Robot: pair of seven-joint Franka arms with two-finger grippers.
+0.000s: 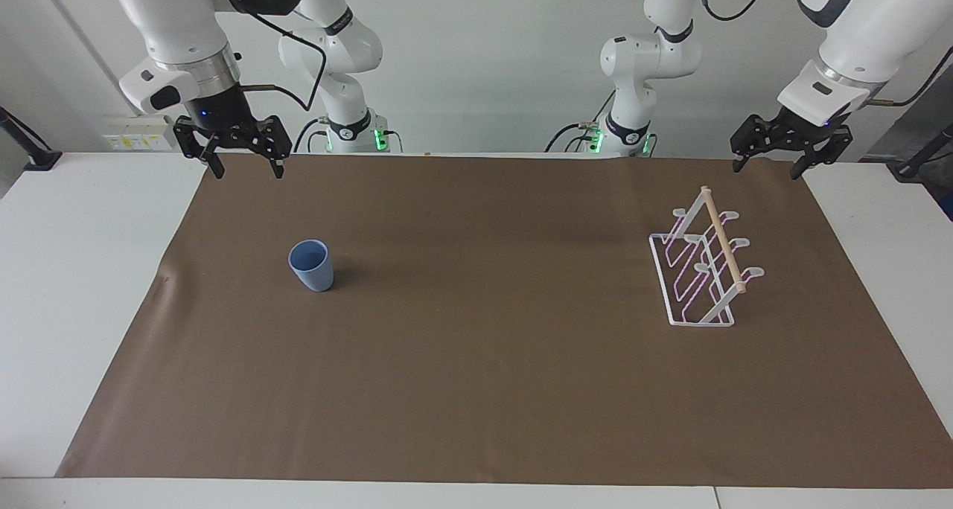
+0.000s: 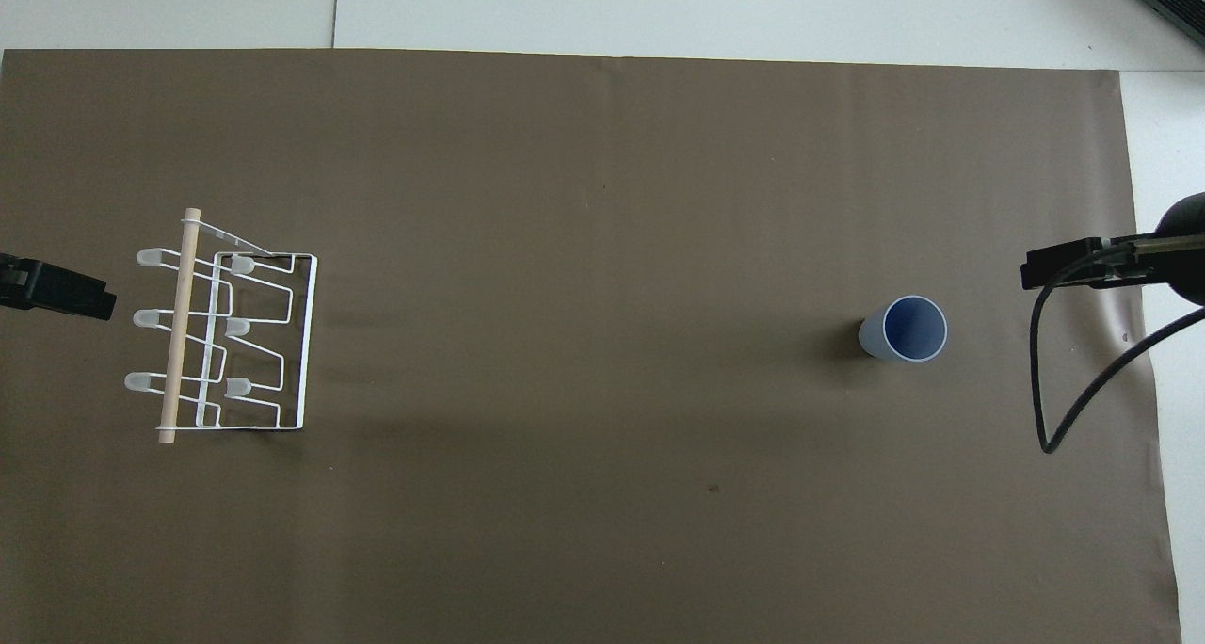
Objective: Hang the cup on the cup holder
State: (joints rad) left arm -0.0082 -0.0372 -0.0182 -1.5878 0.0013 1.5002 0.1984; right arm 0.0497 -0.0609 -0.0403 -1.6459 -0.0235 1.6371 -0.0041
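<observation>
A light-blue cup (image 1: 311, 265) stands upright, mouth up, on the brown mat (image 1: 491, 390) that covers most of the white desk (image 1: 67, 286), toward the right arm's end. A white wire cup holder (image 1: 703, 267) with a wooden dowel along its top stands well apart from it, toward the left arm's end of the desk, its looped prongs bare.

The right end effector (image 1: 245, 173) hangs with its fingers spread wide and nothing between them, over the mat's corner at the robots' edge of the desk at the right arm's end. The left end effector (image 1: 767, 169) hangs likewise wide and empty over the mat's corner at the robots' edge at the left arm's end, above and apart from the holder.

In the overhead view the cup (image 2: 904, 329) shows its darker blue inside, and the holder (image 2: 221, 338) sits square on its rectangular base. A black cable (image 2: 1064, 380) loops down from the right arm over the mat's edge at that end of the desk.
</observation>
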